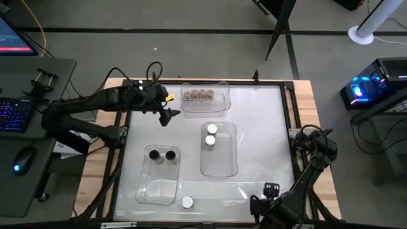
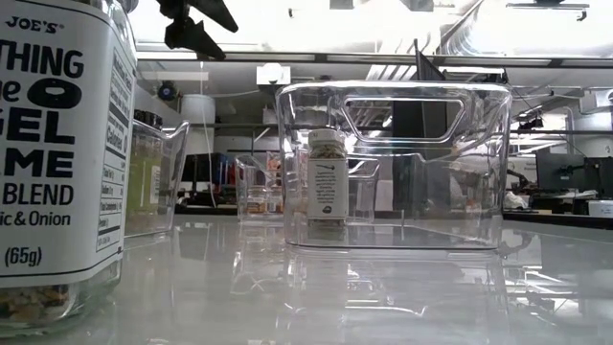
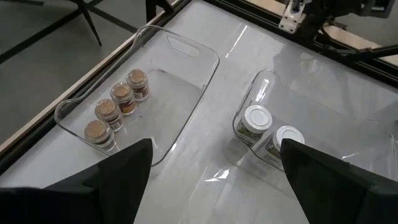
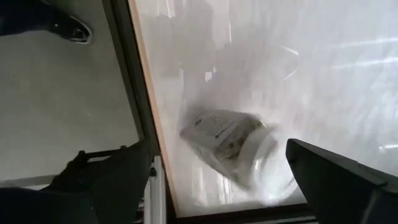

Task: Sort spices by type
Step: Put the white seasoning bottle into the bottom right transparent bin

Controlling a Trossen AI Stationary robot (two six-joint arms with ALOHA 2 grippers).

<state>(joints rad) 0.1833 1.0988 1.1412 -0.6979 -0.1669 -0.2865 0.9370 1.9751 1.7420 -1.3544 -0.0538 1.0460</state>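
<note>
Near table's edge, upright white-lidded jar (image 1: 187,202)

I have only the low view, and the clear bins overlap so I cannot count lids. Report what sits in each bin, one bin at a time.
Observer: From above, the far bin holds four tan-lid jars in a row.
Operator: Next bin.
Observer: The middle bin holds two white-lid jars, standing together at its far end.
Operator: Now the last one.
Observer: The left bin holds two black-lid jars, side by side at its far end.
</note>
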